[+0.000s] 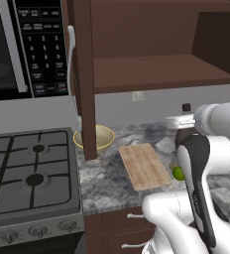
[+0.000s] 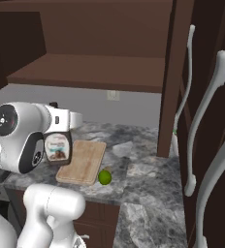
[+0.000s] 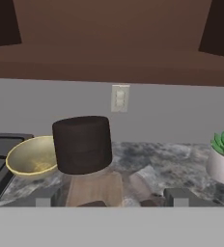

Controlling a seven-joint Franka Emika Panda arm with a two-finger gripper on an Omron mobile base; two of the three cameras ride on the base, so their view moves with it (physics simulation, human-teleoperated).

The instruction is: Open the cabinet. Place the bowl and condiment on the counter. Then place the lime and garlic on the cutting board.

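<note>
Counter (image 1: pixel 107 178): arm half-hides lime (image 1: pixel 178 173) | pincer (image 3: pixel 111 198) wide around condiment (image 3: pixel 82 144)

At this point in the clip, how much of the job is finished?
Done: cabinet door open, bowl on the counter. In hand: the condiment bottle is gripped between the hand's wide-set fingers, near the cutting board. Left: the lime lies beside the board, not on it; garlic unclear.

Bent sharply at the elbow, white arm (image 1: pixel 206 163) rising from the base with the forearm folded back across the front and the wrist level. Gripper (image 3: pixel 104 197) pointing forward, roughly horizontal, jaws spread wide, fingertips (image 3: pixel 45 198) set well apart on either side.
</note>
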